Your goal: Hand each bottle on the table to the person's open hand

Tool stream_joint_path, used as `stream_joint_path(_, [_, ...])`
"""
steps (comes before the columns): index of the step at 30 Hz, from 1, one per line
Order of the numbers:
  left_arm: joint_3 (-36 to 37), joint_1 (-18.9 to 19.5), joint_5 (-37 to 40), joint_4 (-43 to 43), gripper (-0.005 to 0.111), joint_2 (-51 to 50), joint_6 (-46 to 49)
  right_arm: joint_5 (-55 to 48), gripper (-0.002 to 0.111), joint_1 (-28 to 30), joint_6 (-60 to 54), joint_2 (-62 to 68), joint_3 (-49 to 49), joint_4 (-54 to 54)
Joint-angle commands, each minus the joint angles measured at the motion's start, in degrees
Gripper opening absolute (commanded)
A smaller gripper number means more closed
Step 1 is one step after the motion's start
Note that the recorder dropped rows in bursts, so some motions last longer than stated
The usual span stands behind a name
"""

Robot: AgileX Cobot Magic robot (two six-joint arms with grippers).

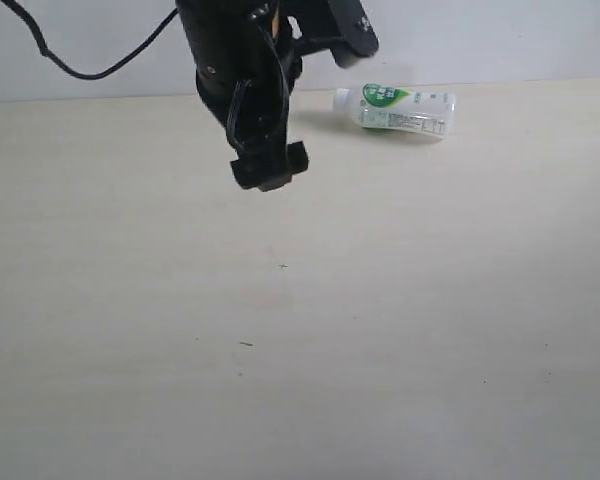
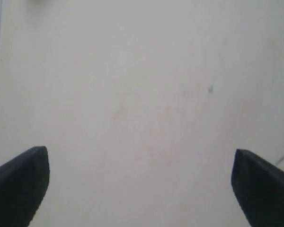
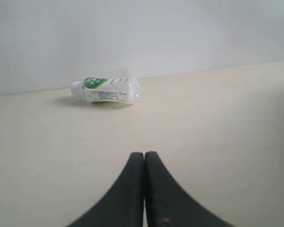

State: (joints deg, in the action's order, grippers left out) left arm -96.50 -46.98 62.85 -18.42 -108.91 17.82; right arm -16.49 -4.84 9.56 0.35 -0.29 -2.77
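One bottle [image 1: 395, 110] is in sight, white with a green label, lying on its side at the far edge of the table [image 1: 380, 330], cap pointing left. In the right wrist view the same bottle [image 3: 106, 90] lies well ahead of my right gripper [image 3: 144, 156], which is shut with its fingers pressed together on nothing. My left arm [image 1: 240, 80] hangs over the table's far middle, left of the bottle. My left gripper [image 2: 139, 163] is open wide above bare tabletop, holding nothing. The other bottles and the person's hand are out of view.
A pale wall [image 1: 500, 40] rises right behind the table's far edge. A black cable [image 1: 90, 70] trails from the left arm across the wall. A few tiny dark specks [image 1: 283, 266] mark the tabletop.
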Motion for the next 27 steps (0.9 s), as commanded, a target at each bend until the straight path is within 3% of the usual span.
stream_joint_path(1, [6.1, 8.8, -9.3, 15.2, 0.105, 4.3, -10.1, 0.3, 0.000, 0.2, -0.2, -0.4, 0.3, -0.2])
stream_joint_path(3, [14.9, 12.5, -18.9, 25.4, 0.105, 7.6, -7.5, 0.3, 0.000, 0.2, -0.2, -0.4, 0.3, -0.2])
stream_joint_path(4, [22.7, 14.3, -25.7, 32.2, 0.105, 10.2, -3.6, 0.3, 0.000, 0.2, -0.2, -0.4, 0.3, -0.2])
stream_joint_path(7, [37.4, 15.6, -39.6, 44.0, 0.105, 17.0, 7.0, 0.3, 0.000, 0.2, -0.2, -0.4, 0.3, -0.2])
stream_joint_path(13, [58.9, 15.6, -60.8, 52.0, 0.105, 30.8, 10.3, 0.3, 0.000, 0.2, -0.2, -0.4, 0.3, -0.2])
stream_joint_path(14, [66.1, 15.6, -67.2, 53.5, 0.105, 35.8, 8.6, 0.3, 0.000, 0.2, -0.2, -0.4, 0.3, -0.2])
stream_joint_path(17, [79.9, 15.6, -79.1, 53.2, 0.105, 50.3, -0.2, 3.6, 0.000, 0.2, -0.5, -0.4, 0.3, -0.8])
stream_joint_path(21, [87.6, 15.6, -79.3, 51.5, 0.105, 64.7, -6.5, 12.4, 0.000, 0.2, -0.4, -0.4, 0.3, -0.6])
stream_joint_path(27, [95.2, 15.6, -82.2, 28.8, 0.105, 82.9, -23.3, 22.6, 0.000, 0.2, -0.4, -0.4, 0.3, -0.6])
